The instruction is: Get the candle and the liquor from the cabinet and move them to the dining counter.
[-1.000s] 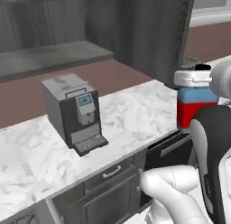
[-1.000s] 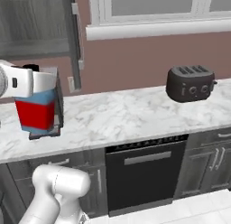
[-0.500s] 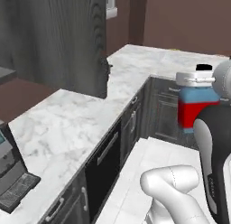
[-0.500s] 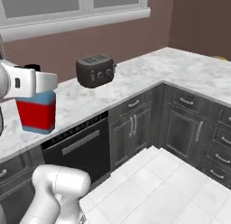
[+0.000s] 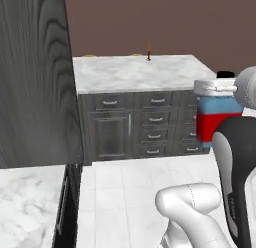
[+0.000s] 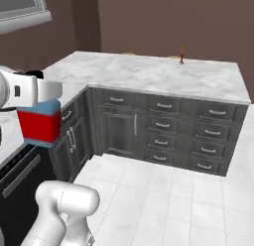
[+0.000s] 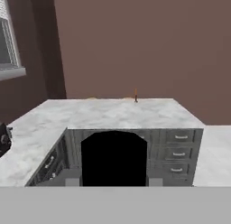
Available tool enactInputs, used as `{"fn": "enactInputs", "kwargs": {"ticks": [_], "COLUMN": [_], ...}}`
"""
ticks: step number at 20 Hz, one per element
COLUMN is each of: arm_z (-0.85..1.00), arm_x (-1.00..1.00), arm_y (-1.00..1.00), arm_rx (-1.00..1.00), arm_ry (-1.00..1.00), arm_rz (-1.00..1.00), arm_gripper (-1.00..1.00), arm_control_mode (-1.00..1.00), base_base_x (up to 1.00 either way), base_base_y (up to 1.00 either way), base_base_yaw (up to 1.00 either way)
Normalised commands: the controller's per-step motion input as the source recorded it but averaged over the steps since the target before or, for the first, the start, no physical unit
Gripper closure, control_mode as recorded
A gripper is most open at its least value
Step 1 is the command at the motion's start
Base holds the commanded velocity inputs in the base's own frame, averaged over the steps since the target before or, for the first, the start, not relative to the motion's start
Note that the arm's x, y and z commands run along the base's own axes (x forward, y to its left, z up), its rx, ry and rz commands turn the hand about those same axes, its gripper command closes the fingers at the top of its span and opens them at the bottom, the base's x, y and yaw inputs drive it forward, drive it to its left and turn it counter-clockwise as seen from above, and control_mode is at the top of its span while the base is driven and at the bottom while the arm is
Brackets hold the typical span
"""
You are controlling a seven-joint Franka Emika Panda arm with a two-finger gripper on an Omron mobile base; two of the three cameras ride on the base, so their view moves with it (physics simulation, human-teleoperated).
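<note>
Clearly, in the left base view the claw (image 5: 216, 88) is clenched on the liquor (image 5: 218, 118), gripping high, at the neck just under the short black cap; the red lower body and blue upper band hang below the jaws. Judging by its squarish shape, the bottle is rigid, probably glass-like, smooth and top-light, so a grip near the cap leaves the heavier body free to swing; a hold lower on the flat sides would likely be steadier. Well ahead of the claw and beyond it lies the dining counter (image 5: 125, 74), with the candle (image 5: 148, 52) standing upright near its far edge.

From the right base view the claw (image 6: 47, 90) again sits closed on the liquor (image 6: 40, 123), bottle upright beneath it. Far ahead and off to the claw's side the dining counter (image 6: 163, 76) spreads white and veined over dark drawers; the candle (image 6: 182, 55) stands at its far rim, well apart from the bottle. That taper looks thin, light and easy to tip or snap, so the base of its holder seems the safer place to take it.

Seen from the hand view, a black shape, seemingly the bottle's cap, sits right below the camera, and the dining counter (image 7: 113, 114) lies straight ahead with the candle (image 7: 136, 95) tiny at its far edge
</note>
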Motion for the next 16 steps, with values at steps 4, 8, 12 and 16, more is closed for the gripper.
{"fn": "enactInputs", "kwargs": {"ticks": [4,8,12,16], "arm_z": [0.00,0.00,0.00,0.00], "arm_x": [0.00,0.00,0.00,0.00], "arm_y": [0.00,0.00,0.00,0.00], "arm_rx": [0.00,0.00,0.00,0.00], "arm_ry": [0.00,0.00,0.00,0.00], "arm_rz": [0.00,0.00,0.00,0.00], "arm_gripper": [1.00,1.00,1.00,1.00], "arm_control_mode": [1.00,1.00,1.00,1.00], "base_base_x": [0.56,0.87,1.00,1.00], "base_base_y": [0.29,0.04,0.00,0.00], "base_base_yaw": [-0.74,-0.59,-0.47,-0.37]}}
